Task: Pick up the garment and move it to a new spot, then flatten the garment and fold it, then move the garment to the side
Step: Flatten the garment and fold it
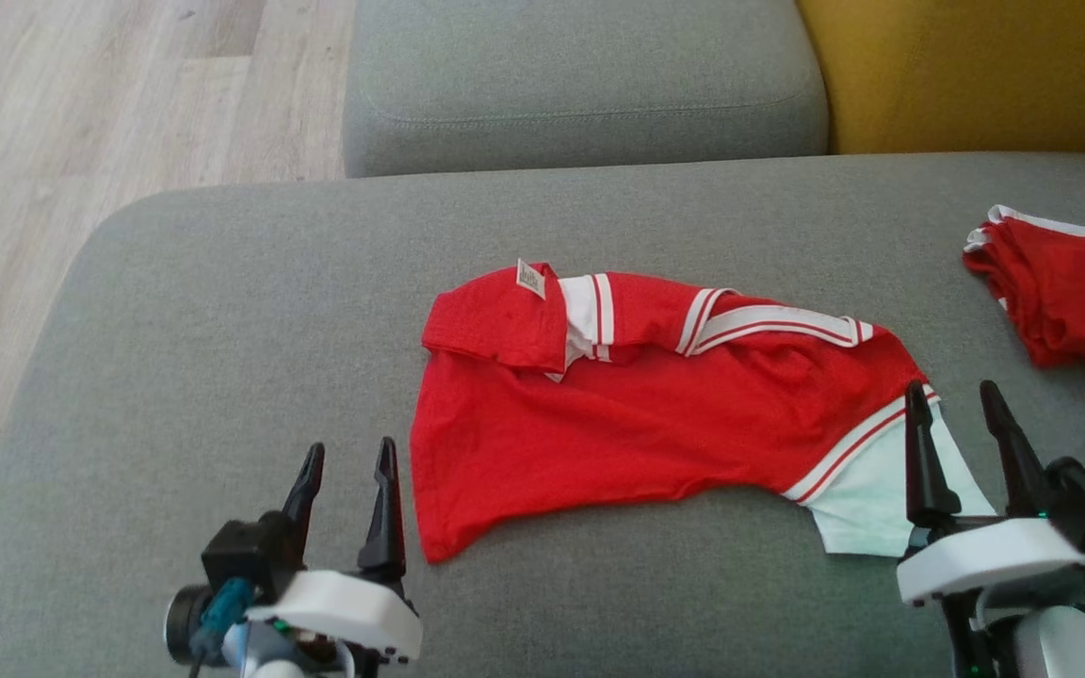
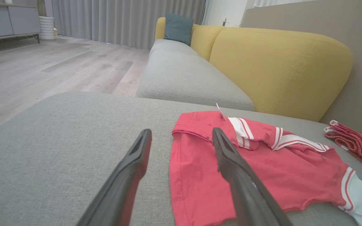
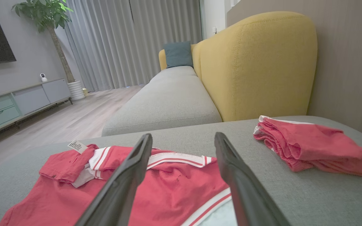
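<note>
Both spread — left tool (image 1: 351, 444), right tool (image 1: 951, 386) — by garment (image 1: 618, 424).

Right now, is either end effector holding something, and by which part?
Nothing is held. The left end effector and the right end effector are open; the shirt lies on the sofa.

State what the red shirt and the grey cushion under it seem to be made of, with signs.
Shirt: soft knit cloth, probably cotton jersey, matte; it lies limp and wrinkled, with stitched hems and a sewn label. Cushion: likely woven upholstery over padding, matte; fine grainy texture, rounded edges.
</note>
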